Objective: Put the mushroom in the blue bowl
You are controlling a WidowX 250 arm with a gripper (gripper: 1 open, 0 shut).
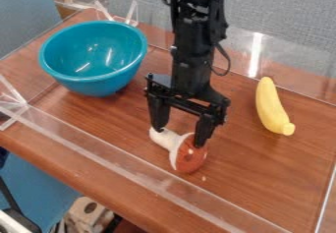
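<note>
Teal blue bowl empty, mushroom outside on table.

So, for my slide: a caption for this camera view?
Open claw straddling the mushroom, blue bowl waiting behind.

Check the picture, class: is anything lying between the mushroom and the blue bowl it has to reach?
Nothing visible. Bare table lies between the mushroom and the blue bowl. The banana sits off on the other side, and the open gripper is right over the mushroom.
</note>
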